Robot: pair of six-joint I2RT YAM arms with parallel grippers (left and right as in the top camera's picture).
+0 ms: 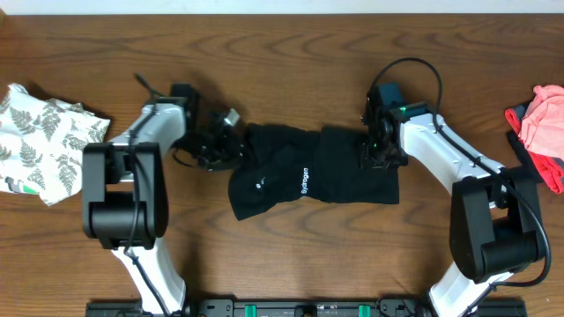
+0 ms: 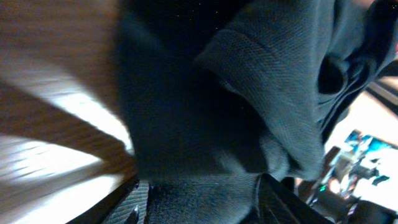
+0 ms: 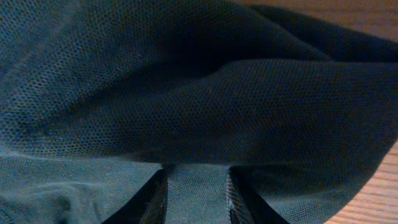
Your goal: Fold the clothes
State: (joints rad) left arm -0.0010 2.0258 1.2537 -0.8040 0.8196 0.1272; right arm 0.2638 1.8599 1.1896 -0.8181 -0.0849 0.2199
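**A:** Where is the black garment [image 1: 300, 176] lying?

**B:** It is lying crumpled across the middle of the table [image 1: 291, 264], stretching left to right between the two arms.

**A:** What is the left gripper [image 1: 231, 154] doing?

**B:** It is moving at the garment's left end, with its jaws standing partly apart over the cloth.

**A:** And the right gripper [image 1: 381, 157]?

**B:** It is poised over the right end, jaws set narrowly. A fern-print cloth [image 1: 40, 141] is sitting at the table's left edge — a pink cloth [image 1: 546, 123] at its right.
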